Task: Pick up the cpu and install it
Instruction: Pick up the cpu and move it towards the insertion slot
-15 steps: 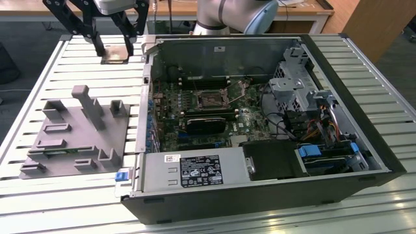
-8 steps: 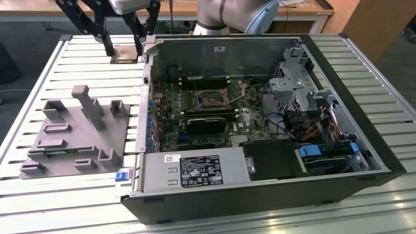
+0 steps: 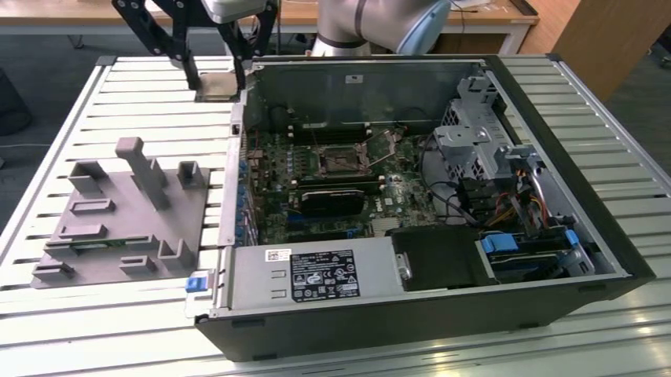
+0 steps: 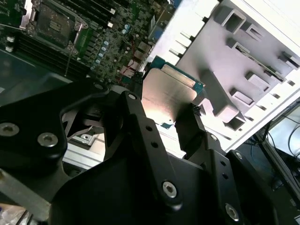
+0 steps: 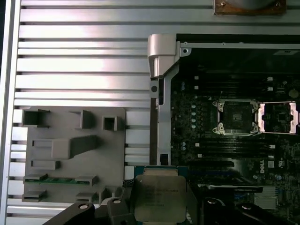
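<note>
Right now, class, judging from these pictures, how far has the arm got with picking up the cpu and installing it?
Done: the pick-up. The claw is shut on the cpu, away from the gray holder tray.
In hand: the chip is held beside the corner of the computer case, outside it.
Left: seating it. The motherboard socket sits empty with its cover plate flipped open.

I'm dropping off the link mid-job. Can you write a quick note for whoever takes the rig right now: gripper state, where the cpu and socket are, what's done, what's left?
Gripper: shut on the cpu, held flat between the fingers, raised off the slatted table.
Position: just outside the computer case, by its wall on the exterior view's left.
Socket: on the motherboard, empty, with its load plate flipped open.
Done: cpu picked up.
Left: cpu is not over the socket and not seated.
</note>
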`<state>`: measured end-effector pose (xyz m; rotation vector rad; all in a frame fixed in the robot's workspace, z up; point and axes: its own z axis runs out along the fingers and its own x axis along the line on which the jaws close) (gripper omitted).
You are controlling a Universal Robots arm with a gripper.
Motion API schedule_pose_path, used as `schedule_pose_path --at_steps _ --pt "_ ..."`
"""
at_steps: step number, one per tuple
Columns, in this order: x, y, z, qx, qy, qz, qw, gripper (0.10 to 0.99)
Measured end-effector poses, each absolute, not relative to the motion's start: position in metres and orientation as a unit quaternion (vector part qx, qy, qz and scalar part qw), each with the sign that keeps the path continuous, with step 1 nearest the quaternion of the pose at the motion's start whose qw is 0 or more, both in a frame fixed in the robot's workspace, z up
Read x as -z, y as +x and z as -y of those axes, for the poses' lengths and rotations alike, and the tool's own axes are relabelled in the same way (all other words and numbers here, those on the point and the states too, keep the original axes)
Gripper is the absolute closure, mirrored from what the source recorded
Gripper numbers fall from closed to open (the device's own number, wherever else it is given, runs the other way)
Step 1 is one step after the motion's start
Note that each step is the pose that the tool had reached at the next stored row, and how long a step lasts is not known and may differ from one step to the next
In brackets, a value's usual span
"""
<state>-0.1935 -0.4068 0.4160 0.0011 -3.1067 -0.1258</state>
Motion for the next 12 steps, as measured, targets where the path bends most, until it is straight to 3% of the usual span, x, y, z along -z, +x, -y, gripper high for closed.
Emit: schedule_pose_path --at_steps 12 --pt "-0.416 -0.151 0.405 0.040 0.000 0.999 0.016 0.553"
